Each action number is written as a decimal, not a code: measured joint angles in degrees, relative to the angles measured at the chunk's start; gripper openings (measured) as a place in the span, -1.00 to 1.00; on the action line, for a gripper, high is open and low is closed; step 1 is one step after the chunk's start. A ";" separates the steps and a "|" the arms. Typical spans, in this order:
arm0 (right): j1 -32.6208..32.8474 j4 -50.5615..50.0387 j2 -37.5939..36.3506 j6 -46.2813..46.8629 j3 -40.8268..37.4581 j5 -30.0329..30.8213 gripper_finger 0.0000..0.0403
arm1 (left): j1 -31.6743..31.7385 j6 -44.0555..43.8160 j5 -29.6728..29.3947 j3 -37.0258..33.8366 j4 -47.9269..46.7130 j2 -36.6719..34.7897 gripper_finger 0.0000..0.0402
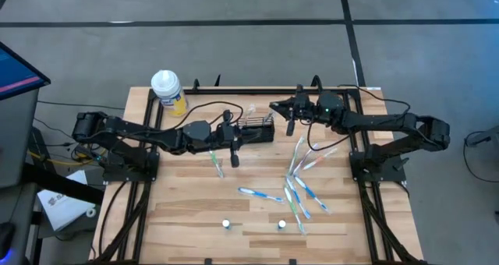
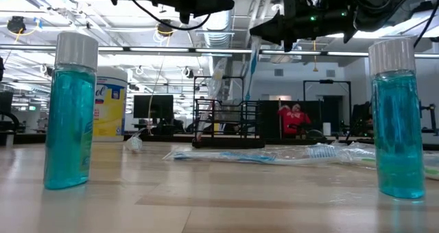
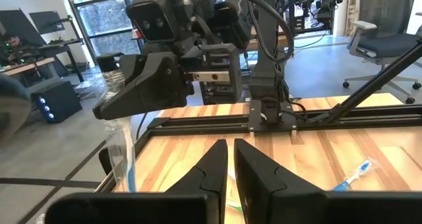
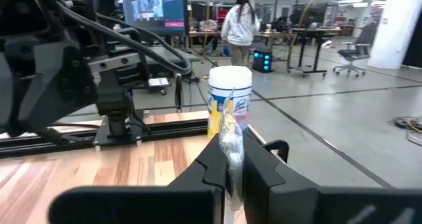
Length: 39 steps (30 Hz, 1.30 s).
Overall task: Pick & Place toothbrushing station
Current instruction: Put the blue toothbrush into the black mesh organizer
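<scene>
Right jaws [image 4: 234,159] pinching clear wrapper [image 4: 230,133], left jaws [image 3: 231,161] closed, empty

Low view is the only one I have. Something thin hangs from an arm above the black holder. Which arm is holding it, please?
Observer: The right one. In its wrist view the right gripper is shut on a clear wrapped packet.
Operator: Where is the left gripper?
Observer: From above, the left gripper is by the left end of the toothbrushing station. It is shut, with nothing between its fingers.
Operator: How do the loose toothbrushes lie?
Observer: Most scattered toothbrushes lie on the right arm's side. A single toothbrush lies near the left arm.
</scene>
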 joint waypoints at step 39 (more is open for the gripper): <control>-2.65 1.28 10.24 2.47 0.00 -4.03 -0.77 | 0.02 -0.02 0.02 0.00 -1.13 0.03 -0.90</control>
